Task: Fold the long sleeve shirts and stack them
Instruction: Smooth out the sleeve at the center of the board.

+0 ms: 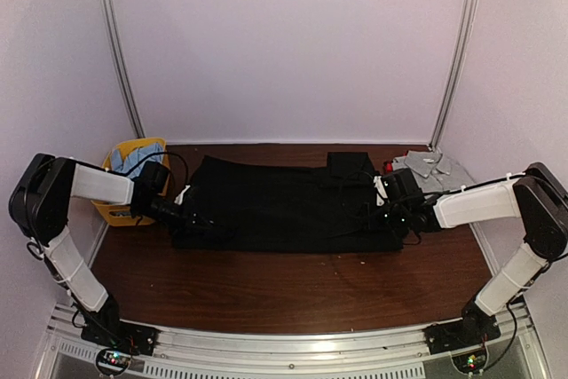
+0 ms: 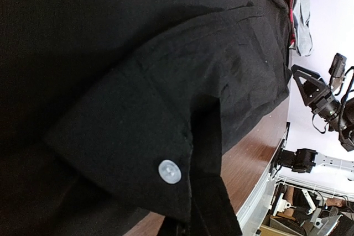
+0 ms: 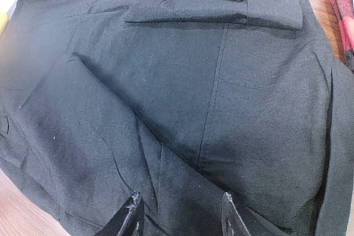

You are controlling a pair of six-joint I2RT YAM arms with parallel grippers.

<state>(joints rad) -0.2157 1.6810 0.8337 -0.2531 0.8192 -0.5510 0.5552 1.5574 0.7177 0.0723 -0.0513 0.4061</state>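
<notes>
- Brown wooden table (image 1: pixel 266 295), pale walls (image 1: pixel 284 42); black shirt (image 1: pixel 284 206) spread flat across it.
- Left gripper (image 1: pixel 197 222) clenched at shirt's left edge; right gripper (image 3: pixel 181 216) released.

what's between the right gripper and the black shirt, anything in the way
Nothing visible. The right gripper, jaws open, hangs right over the black shirt; only the shirt's own fabric shows in the gap.
</notes>
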